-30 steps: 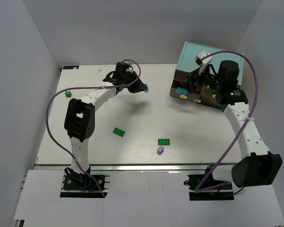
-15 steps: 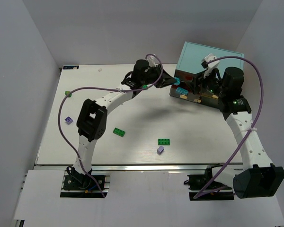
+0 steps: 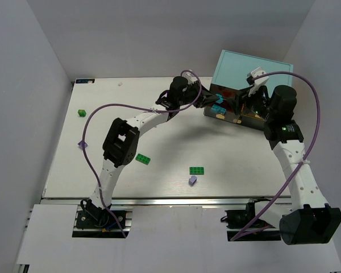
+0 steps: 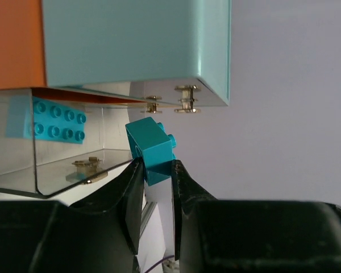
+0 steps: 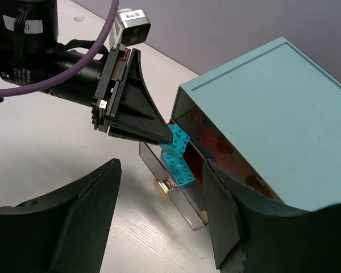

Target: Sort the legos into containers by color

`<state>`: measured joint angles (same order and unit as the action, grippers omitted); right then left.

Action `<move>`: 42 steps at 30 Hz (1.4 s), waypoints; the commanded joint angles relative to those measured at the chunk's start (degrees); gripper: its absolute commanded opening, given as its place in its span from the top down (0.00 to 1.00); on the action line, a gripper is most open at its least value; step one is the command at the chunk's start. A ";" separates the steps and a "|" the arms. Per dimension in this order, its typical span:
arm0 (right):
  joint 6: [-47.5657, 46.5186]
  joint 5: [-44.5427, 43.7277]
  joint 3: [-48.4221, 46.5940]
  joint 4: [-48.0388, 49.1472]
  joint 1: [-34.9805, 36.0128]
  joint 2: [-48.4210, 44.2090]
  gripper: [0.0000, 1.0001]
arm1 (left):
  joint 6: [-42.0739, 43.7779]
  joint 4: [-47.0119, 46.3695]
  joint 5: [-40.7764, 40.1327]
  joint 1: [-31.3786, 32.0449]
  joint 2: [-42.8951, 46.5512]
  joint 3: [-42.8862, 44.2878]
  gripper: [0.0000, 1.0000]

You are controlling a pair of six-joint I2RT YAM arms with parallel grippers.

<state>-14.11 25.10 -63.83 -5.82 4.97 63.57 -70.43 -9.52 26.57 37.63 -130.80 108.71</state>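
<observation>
Legos in several places. Small cyan-blue studded plastic brick clamped by its lower part between the two black fingers of the left gripper, studs facing right in the left wrist view. Held at the far right of the white table, close against the front of the light teal rectangular cabinet and beside the pulled-out clear plastic drawer. Unclear whether over the drawer or just outside its wall. No contact visible between brick and cabinet.

Inside that drawer: flat cyan-blue plate with two rows of studs, lying on the bottom. Round tan handle on the drawer's front. Dim reddish shapes in the compartment behind, too dark to name.

Right gripper hovering at the cabinet's front, just right of the left gripper, broad black fingers spread wide with nothing between them.

Elsewhere on the table, all well apart from the cabinet:
- tiny green cube brick at the far left;
- pale lavender brick at the left edge, by the purple cable;
- green rectangular brick just right of the left arm's elbow;
- flat green plate near the middle;
- small lavender block just beside that plate, on its near side.
</observation>
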 commanded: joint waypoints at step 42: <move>-5.48 20.07 -6.57 -10.95 -0.49 6.74 0.78 | 19.72 30.96 -20.32 -14.33 48.00 -35.75 0.40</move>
<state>-16.14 42.04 -67.51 -13.93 4.21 69.89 -54.26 14.83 9.72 24.10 -86.41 75.42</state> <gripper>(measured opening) 0.201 0.575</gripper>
